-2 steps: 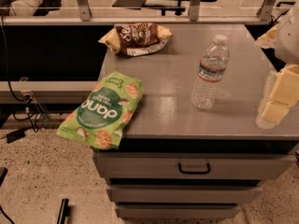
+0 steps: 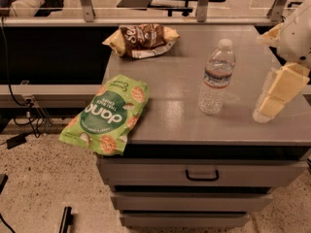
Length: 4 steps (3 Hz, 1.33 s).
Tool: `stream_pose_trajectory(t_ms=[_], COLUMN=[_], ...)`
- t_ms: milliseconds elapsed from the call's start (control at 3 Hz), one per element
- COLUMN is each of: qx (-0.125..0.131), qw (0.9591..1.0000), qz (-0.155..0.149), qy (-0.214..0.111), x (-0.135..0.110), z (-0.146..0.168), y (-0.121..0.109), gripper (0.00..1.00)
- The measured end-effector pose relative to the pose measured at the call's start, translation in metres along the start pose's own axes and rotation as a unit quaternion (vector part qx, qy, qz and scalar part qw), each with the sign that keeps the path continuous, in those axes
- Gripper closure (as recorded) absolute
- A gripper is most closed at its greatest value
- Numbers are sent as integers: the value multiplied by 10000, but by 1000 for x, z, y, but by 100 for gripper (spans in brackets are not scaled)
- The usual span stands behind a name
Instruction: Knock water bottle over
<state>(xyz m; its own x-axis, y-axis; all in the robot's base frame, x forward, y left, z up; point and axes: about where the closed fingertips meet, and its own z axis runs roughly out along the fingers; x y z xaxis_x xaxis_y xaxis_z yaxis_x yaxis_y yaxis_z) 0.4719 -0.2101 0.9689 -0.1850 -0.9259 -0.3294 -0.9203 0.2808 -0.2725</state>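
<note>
The water bottle [image 2: 216, 76] stands upright on the grey cabinet top [image 2: 180, 110], right of centre. It is clear and ribbed, with a white cap and a red, white and blue label band. My gripper [image 2: 276, 95], with cream-coloured pads, hangs down at the right edge of the view. Its tip is well above the cabinet top, to the right of the bottle, with a gap between them. It holds nothing that I can see.
A green snack bag [image 2: 108, 114] lies on the cabinet's front left corner, overhanging the edge. A brown chip bag [image 2: 143, 39] lies at the back. Drawers [image 2: 201, 174] are below the top. A railing and a chair stand behind it.
My gripper has moved a little to the left, closer to the bottle. The bottle and both bags have not moved.
</note>
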Motion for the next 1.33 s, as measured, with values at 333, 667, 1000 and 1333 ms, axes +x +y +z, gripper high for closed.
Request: stream_pose_trajectory(t_ms=[333,667,1000,1333], qx=[0,-63,-226,-387], qw=[9980,9902,9755,9558], qz=[73,307,552,677], qy=[-627,-1360,-2117,-2834], x=[-11,-19,-27,-35], z=[24,43,56,65], y=[-25,-44,-50,-49], gripper=[0,0,0,0])
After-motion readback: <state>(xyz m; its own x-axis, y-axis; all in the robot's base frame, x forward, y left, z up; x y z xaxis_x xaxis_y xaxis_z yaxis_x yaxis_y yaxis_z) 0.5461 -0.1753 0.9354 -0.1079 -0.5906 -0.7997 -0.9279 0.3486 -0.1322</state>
